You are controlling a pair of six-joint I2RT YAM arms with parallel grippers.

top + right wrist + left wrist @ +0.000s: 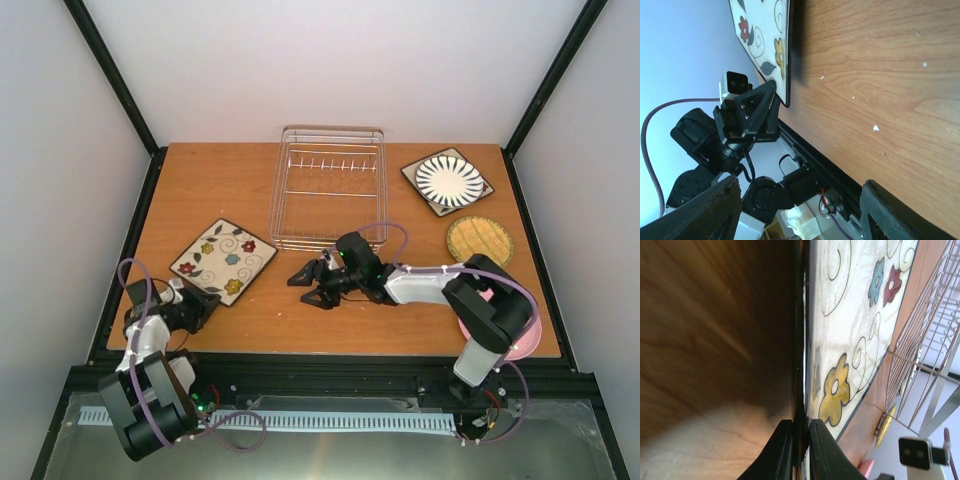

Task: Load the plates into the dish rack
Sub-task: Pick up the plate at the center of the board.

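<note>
The square floral plate (225, 258) lies at the table's left. My left gripper (203, 301) is shut on its near-left dark rim; in the left wrist view the fingers (824, 452) pinch the rim of the plate (850, 335). In the right wrist view the plate (765, 35) casts a shadow, its gripped edge slightly raised. My right gripper (310, 286) is open and empty over bare wood mid-table, just in front of the dish rack (328, 185). The striped plate (447, 180) and the tan woven plate (479, 240) lie right of the rack. The pink plate (522, 338) is partly hidden under the right arm.
The rack's wire side (935, 340) shows beyond the floral plate in the left wrist view. A black frame rail (330, 362) runs along the table's near edge. White walls enclose the table on three sides.
</note>
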